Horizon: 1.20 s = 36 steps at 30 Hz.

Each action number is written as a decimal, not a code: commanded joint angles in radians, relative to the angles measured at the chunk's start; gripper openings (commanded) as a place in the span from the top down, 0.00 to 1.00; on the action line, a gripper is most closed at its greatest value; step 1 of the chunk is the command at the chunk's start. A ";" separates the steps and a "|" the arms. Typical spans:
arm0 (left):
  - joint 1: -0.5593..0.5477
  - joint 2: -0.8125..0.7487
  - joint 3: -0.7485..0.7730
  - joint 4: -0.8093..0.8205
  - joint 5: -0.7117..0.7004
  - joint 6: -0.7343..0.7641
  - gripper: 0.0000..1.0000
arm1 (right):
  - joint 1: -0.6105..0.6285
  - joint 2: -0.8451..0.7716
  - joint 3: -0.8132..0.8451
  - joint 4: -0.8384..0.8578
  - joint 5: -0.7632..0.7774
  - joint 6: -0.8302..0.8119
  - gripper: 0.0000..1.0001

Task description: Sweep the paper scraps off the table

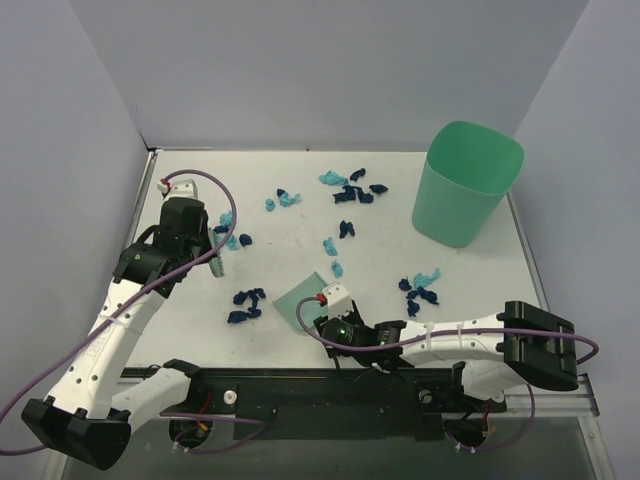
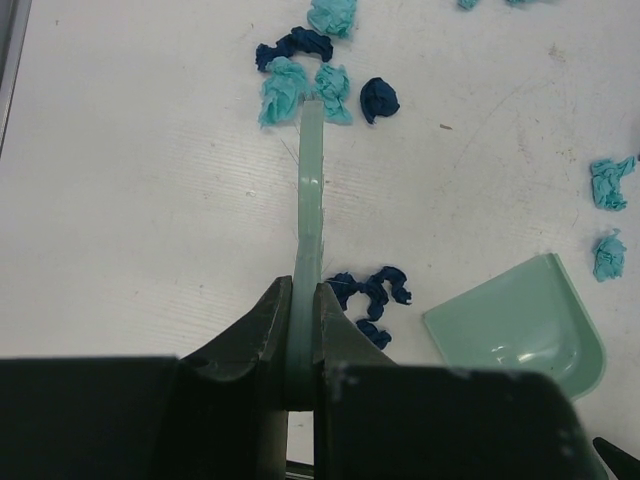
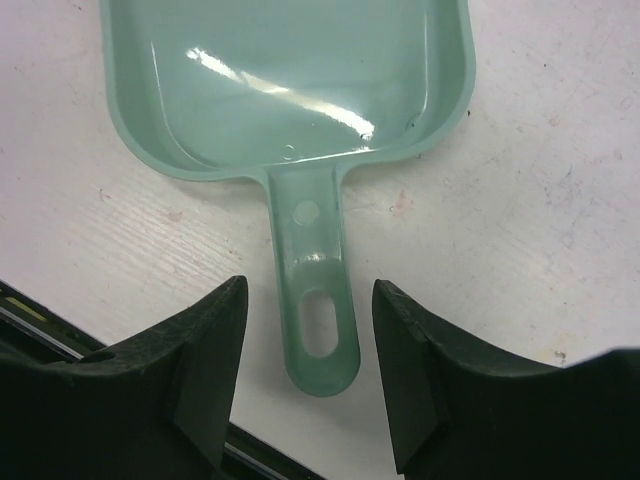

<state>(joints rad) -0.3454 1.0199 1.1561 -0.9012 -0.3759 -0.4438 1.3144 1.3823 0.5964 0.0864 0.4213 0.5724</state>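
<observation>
1. Left gripper (image 2: 305, 300): well left of the pale green plastic dustpan (image 1: 303, 298), fingers pinching the thin handle of a pale green plastic hand brush (image 2: 311, 180) (its far end is up above the table).
2. Crumpled teal and navy paper scraps (image 1: 350, 190): strewn on the flat white table (image 1: 470, 280) to the left of, beyond and to the right of the dustpan, with one navy cluster just left of it.
3. Right gripper (image 3: 310, 300): at the dustpan's near end, fingers spread either side of its handle, apart from it.
4. Mint green plastic bin (image 1: 465, 185): upright, beyond and right of the dustpan.
</observation>
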 commanded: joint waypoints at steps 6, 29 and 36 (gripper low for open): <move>-0.003 0.008 0.011 0.016 -0.021 0.024 1.00 | 0.045 -0.014 -0.053 0.156 0.109 0.020 0.60; -0.257 0.230 0.071 -0.217 -0.252 0.069 1.00 | 0.134 -0.071 0.180 -0.266 -0.134 -0.135 1.00; -0.270 0.313 0.083 -0.208 -0.149 0.125 1.00 | 0.115 0.046 0.242 -0.228 -0.207 -0.184 1.00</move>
<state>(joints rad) -0.6041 1.3144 1.1870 -1.1030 -0.5716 -0.3683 1.4448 1.3800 0.7685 -0.1387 0.2592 0.4316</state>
